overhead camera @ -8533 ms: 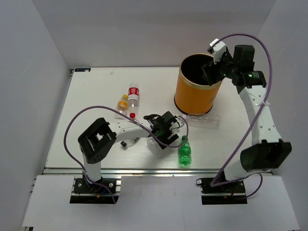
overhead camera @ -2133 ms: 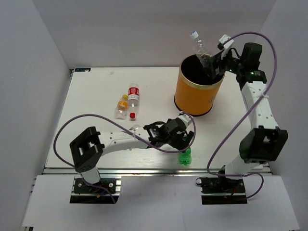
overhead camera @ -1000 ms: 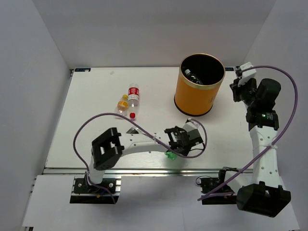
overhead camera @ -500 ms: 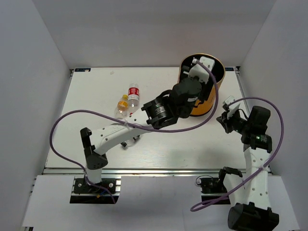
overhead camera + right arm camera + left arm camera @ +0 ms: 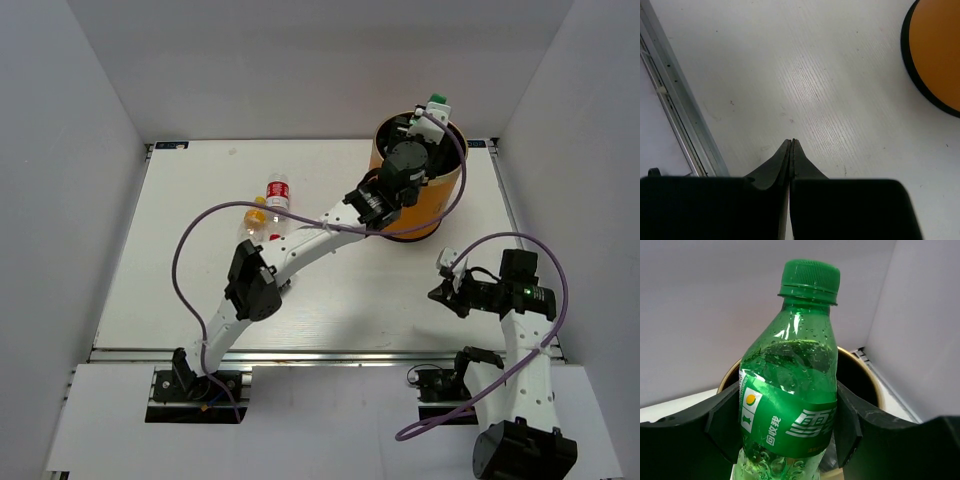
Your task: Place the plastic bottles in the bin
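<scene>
The left tool (image 5: 787,427) is gripping the green bottle (image 5: 790,385) around its labelled middle, one black finger on each side. It is holding the bottle upright, cap uppermost, over the open mouth of the orange bin (image 5: 447,200) at the upper right of the overhead view; the bin's gold rim is showing behind the bottle in the left wrist view. The right tool (image 5: 791,145) is hovering over bare bench (image 5: 815,75), jaws pressed together on nothing, below and right of the bin. At centre left, a red-labelled clear bottle (image 5: 277,190) and a yellow-orange bottle (image 5: 257,212) are lying close together, well apart from the bin.
</scene>
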You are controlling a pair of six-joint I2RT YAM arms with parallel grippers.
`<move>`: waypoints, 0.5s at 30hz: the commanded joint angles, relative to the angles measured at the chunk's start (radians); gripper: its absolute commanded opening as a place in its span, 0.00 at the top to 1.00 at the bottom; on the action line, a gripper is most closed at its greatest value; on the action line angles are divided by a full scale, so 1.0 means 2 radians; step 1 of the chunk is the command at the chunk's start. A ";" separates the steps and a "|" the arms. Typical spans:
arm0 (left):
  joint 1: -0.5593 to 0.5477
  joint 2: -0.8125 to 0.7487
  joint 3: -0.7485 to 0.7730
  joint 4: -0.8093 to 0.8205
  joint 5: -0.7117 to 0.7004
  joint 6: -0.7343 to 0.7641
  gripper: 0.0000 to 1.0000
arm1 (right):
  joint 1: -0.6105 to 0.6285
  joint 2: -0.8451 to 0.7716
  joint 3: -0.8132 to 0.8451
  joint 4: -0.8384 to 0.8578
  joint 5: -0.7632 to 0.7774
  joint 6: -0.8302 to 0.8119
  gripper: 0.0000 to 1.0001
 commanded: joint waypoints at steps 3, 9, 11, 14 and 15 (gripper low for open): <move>0.041 0.009 0.035 0.058 0.032 -0.052 0.72 | 0.002 -0.022 -0.011 -0.029 -0.025 -0.047 1.00; 0.073 0.040 0.040 0.027 0.065 -0.101 0.16 | 0.002 -0.018 -0.026 -0.005 -0.023 -0.040 0.78; 0.078 0.040 0.040 0.020 0.089 -0.106 0.02 | 0.002 -0.005 -0.024 -0.007 -0.026 -0.044 0.51; 0.078 0.032 0.040 0.012 0.103 -0.099 0.00 | 0.002 0.010 -0.019 -0.024 -0.035 -0.073 0.24; 0.078 0.025 0.040 0.006 0.103 -0.099 0.00 | 0.003 0.018 -0.016 -0.029 -0.036 -0.081 0.20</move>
